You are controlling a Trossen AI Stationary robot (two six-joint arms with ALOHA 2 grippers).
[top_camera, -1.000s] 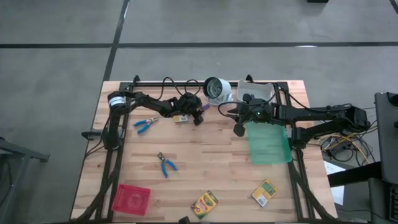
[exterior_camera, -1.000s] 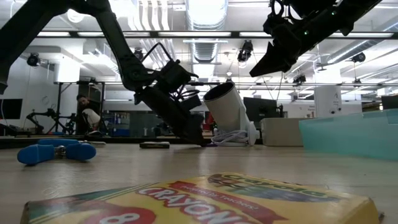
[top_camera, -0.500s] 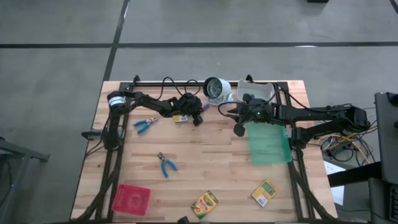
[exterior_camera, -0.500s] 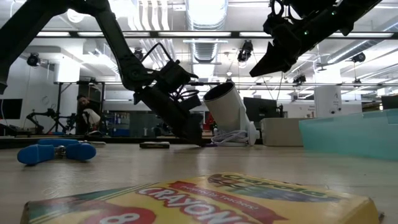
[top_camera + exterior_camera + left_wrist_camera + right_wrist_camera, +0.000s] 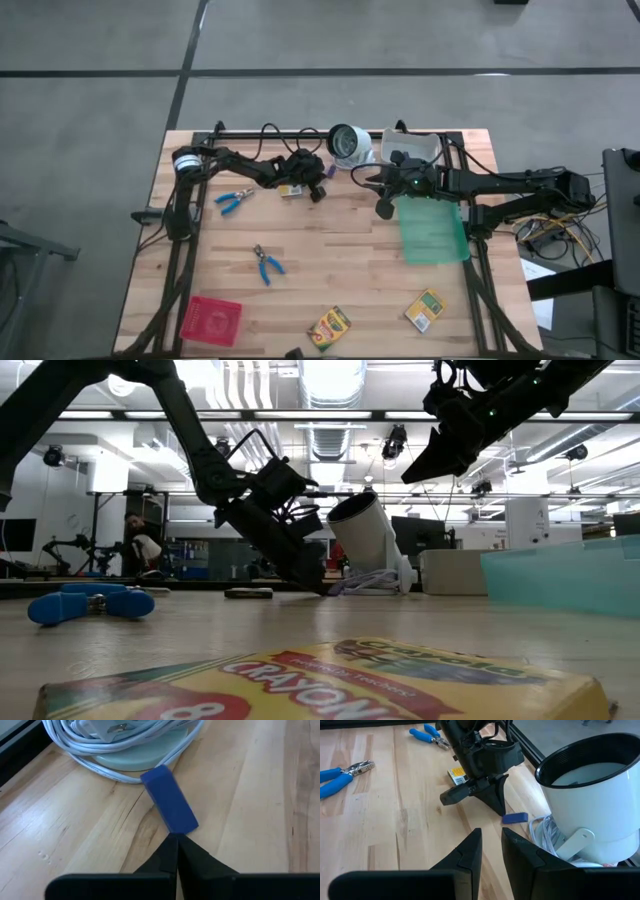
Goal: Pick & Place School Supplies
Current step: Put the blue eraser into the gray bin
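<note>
Almost nothing has shifted on the table since a second ago, but your left gripper [image 5: 176, 839] has drawn its jaws together; in the left wrist view the two tips meet with nothing between them, just short of the small blue-purple block [image 5: 169, 806], which lies flat on the wood, one end against the white cable coil [image 5: 95, 747] around the base of the white-grey round object [image 5: 347, 143]. You have that gripper low at the far middle of the table [image 5: 330, 250], with a small crayon box [image 5: 291, 190] just beside it on its left. Your right gripper [image 5: 384, 207] hangs above the table right of centre, beside the green bin [image 5: 433, 232], its fingers [image 5: 467, 851] a little apart and holding nothing. The white bin [image 5: 418, 147] stands at the far edge on the right. Two blue-handled tools lie on the left half: one [image 5: 233, 201] near the left arm, another [image 5: 267, 265] toward the middle. Along the near edge you have the red tray [image 5: 211, 320] at the left, a crayon box [image 5: 329, 327] in the middle and a third [image 5: 425, 309] to the right. Bare wood lies open across the table's centre, between the arms and that near row.
</note>
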